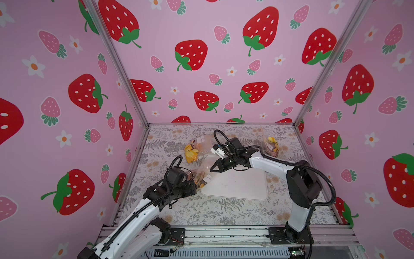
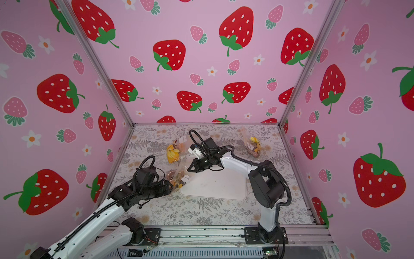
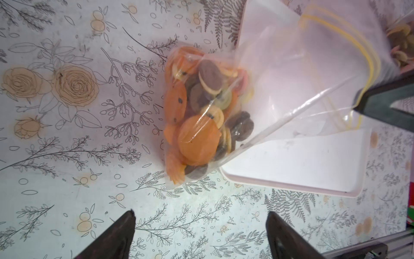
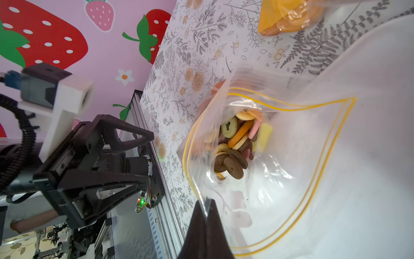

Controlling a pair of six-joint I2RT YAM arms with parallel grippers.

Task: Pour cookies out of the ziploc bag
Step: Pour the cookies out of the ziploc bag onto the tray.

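A clear ziploc bag (image 3: 291,78) with a yellow zip line lies with its bottom on the flowered table and its open mouth over the white tray (image 3: 302,166). The cookies (image 3: 201,112), round orange, dark brown and tan, sit bunched at its bottom; through the mouth they show in the right wrist view (image 4: 235,143). My right gripper (image 4: 207,201) is shut on the bag's rim (image 1: 211,168). My left gripper (image 3: 201,220) stands open just short of the bag's bottom, touching nothing (image 1: 195,185).
Another bag (image 1: 192,150) with yellow pieces and white blocks lies behind the tray. A further bag (image 1: 272,144) lies at the back right. Metal frame rails (image 1: 224,233) and patterned walls close in the table.
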